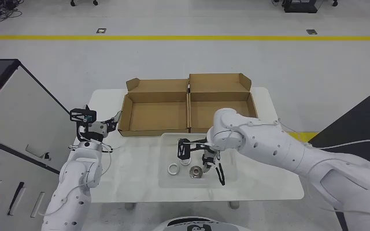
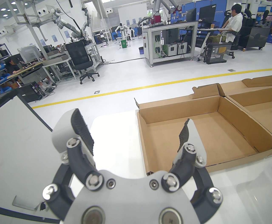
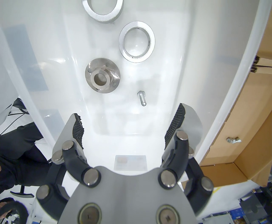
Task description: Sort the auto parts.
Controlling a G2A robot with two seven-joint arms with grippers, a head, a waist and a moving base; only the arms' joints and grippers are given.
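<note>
Listing your stock by the white tray [image 3: 201, 63]: inside it lie a flanged hub [image 3: 102, 77], one metal ring [image 3: 136, 41], a second ring [image 3: 102, 10] and a small bolt [image 3: 142, 98], none touching. Your right gripper [image 3: 128, 114] hangs over the tray, jaws spread wide, holding nothing. Two open cardboard boxes [image 1: 155, 112] stand just beyond the tray on the worktop [image 1: 133, 173]; one holds another bolt [image 3: 233, 140]. Your left gripper [image 2: 131, 117] sits well apart from the tray, beside the boxes, equally wide and empty.
</note>
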